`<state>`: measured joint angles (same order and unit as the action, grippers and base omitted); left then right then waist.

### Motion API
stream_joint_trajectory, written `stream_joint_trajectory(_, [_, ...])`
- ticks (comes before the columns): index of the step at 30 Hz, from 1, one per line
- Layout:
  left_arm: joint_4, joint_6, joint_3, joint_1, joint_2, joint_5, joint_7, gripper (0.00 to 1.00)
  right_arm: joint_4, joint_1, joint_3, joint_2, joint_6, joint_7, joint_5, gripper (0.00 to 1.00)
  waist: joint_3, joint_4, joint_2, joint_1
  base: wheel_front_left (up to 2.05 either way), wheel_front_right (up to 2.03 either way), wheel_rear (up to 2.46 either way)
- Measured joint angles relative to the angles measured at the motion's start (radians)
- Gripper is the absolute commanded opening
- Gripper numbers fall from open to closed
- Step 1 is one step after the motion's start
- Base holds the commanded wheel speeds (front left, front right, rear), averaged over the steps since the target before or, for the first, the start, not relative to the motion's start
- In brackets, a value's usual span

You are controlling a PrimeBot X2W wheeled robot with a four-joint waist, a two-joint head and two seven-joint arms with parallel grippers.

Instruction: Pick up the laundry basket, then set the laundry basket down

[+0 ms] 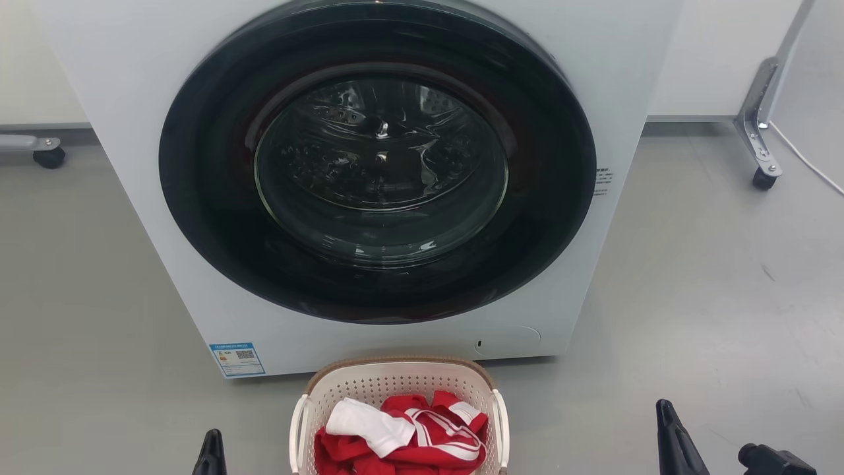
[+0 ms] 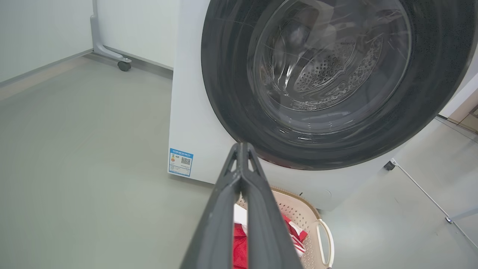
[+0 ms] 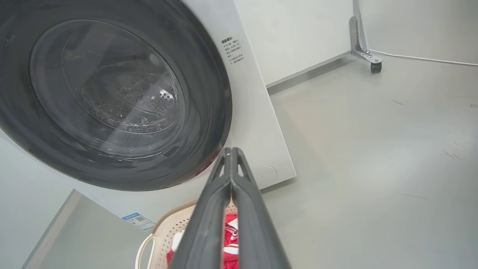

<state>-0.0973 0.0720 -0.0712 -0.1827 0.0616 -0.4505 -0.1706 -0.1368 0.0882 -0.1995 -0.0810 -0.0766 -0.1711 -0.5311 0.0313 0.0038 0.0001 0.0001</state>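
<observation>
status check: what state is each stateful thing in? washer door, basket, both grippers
washing machine door: closed.
laundry basket: upright on the floor in front of the washer, holding red and white clothes, not gripped.
left gripper: shut, empty.
right gripper: shut, empty.

Perforated matt plastic laundry basket [image 1: 395, 389], red cloth [image 1: 422, 442] inside; glossy glass washer door [image 1: 379, 161]; smooth grey floor [image 1: 712, 277].
</observation>
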Motion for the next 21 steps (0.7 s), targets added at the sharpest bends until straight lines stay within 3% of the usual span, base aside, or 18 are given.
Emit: stream_joint_trajectory(21, [-0.058, -0.055, 0.047, 0.069, -0.003, -0.325, 0.086, 0.0, -0.046, -0.042, 0.097, 0.011, 0.055, 0.086, -0.308, 0.0, -0.009, -0.001, 0.0, 0.0, 0.0, 0.0, 0.0])
